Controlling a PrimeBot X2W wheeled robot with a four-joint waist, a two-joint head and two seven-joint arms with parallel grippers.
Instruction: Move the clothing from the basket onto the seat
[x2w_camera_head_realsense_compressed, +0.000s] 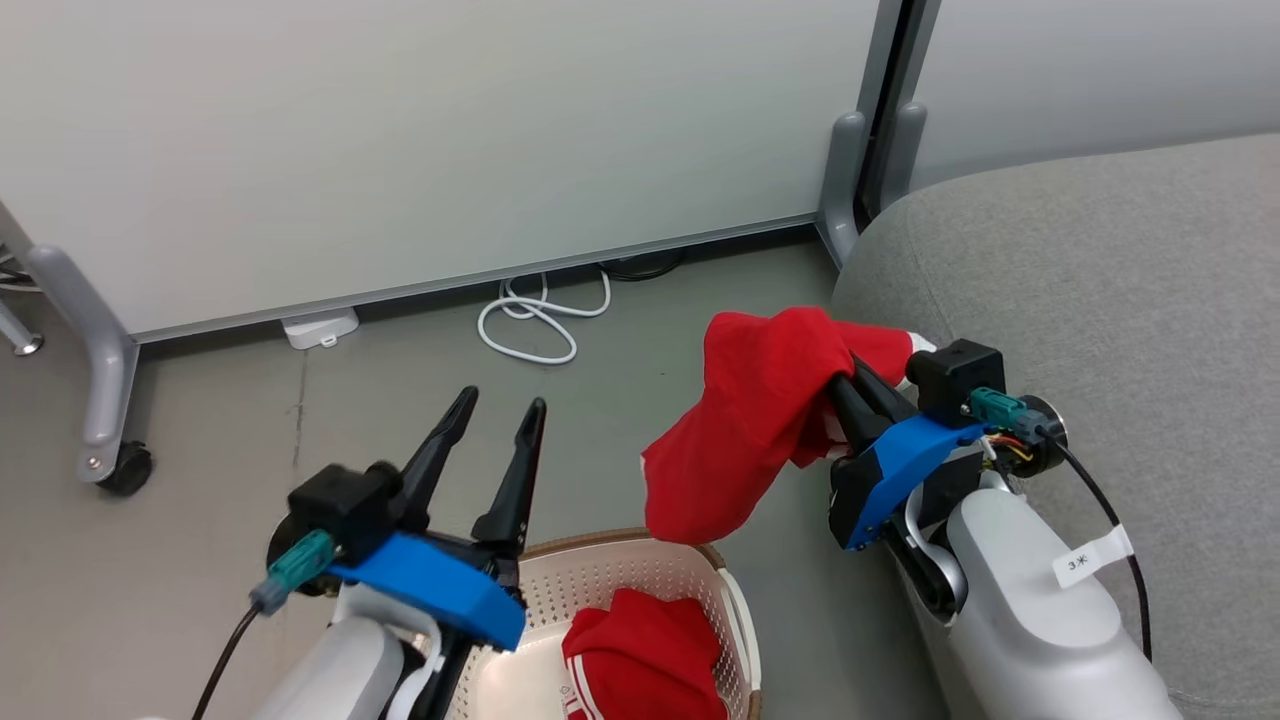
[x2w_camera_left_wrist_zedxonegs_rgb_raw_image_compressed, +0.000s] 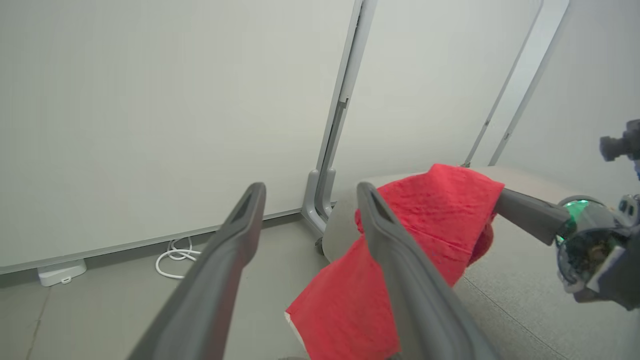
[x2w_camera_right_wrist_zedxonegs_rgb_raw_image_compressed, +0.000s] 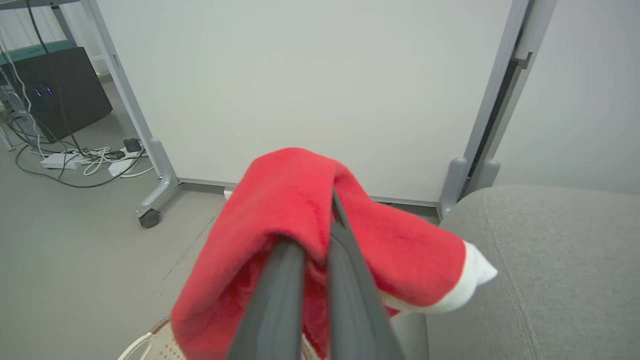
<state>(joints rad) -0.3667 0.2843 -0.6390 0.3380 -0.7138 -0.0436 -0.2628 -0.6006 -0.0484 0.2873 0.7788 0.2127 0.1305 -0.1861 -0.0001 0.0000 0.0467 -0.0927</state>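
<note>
The right claw (x2w_camera_head_realsense_compressed: 848, 390) is pressed together, pinching a red garment (x2w_camera_head_realsense_compressed: 760, 420). The fabric drapes over its fingertips and hangs down on its left, with the low end just above the rim of the basket (x2w_camera_head_realsense_compressed: 620, 565). The grey seat (x2w_camera_head_realsense_compressed: 1100, 280) lies just to this claw's right. The left claw (x2w_camera_head_realsense_compressed: 500, 400) is spread wide, holding nothing. A second red garment (x2w_camera_head_realsense_compressed: 645, 655) lies in the basket, below this claw and to its right.

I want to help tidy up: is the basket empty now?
Not empty. One red garment lies inside the basket; a second garment hangs from the right tool.
</note>
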